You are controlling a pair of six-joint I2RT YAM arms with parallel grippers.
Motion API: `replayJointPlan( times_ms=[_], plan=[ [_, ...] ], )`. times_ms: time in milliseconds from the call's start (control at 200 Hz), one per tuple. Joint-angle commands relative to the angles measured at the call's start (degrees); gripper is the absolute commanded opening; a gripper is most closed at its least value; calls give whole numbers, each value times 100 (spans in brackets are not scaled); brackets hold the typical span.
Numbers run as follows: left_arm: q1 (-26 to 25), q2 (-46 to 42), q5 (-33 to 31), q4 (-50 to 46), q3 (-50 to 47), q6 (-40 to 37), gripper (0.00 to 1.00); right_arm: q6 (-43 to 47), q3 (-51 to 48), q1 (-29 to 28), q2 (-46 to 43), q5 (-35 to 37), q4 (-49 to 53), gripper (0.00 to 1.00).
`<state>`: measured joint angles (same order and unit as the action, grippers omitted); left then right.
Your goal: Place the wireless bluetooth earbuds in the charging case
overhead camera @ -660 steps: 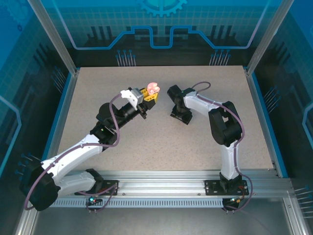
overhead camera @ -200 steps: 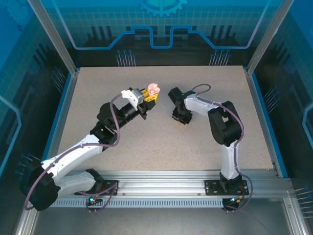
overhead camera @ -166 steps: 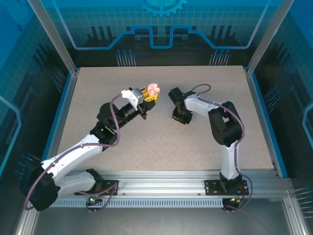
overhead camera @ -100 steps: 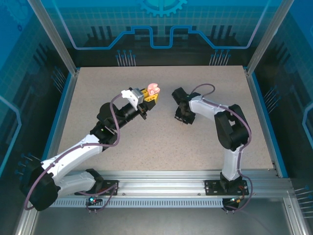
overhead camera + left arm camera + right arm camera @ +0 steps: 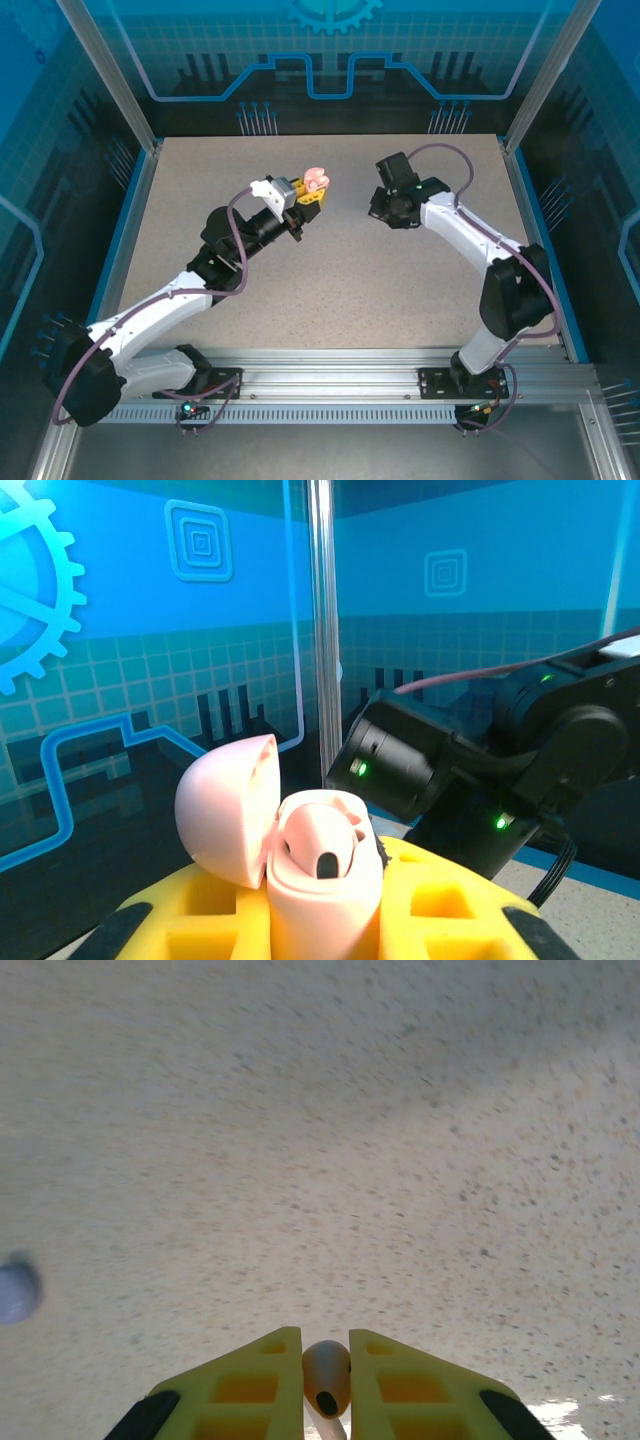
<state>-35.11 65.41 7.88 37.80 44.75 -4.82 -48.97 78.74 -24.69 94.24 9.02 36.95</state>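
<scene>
My left gripper is raised over the table's back middle, shut on a pale pink charging case. In the left wrist view the case stands between the yellow fingers with its lid swung open to the left, and one pink earbud sits in it. My right gripper hovers a little to the right of the case, above the table. The right wrist view has its yellow jaws shut on a second pale pink earbud, stem pointing back.
A small pale lilac round thing lies on the speckled table at the left edge of the right wrist view. Glass walls and a metal post enclose the back. The right arm's black wrist is close behind the case.
My right arm has lifted off the table and swung back and to the right with the earbud in its jaws. The left arm and case have barely moved.
</scene>
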Motion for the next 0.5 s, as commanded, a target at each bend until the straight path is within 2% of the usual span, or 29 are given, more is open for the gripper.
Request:
replayJointPlan(
  times_ms=[0,240,495],
  plan=[
    [-31,25,162,194,246,147,0,513,375,58,-469,-306,-219,14],
    [-33,72,265,201,250,210,0,882,752,65,-1061,-787,-568,14],
    [-33,210,276,221,271,177,0,1095,596,54,-1801,-1226,-1386,15]
  ],
)
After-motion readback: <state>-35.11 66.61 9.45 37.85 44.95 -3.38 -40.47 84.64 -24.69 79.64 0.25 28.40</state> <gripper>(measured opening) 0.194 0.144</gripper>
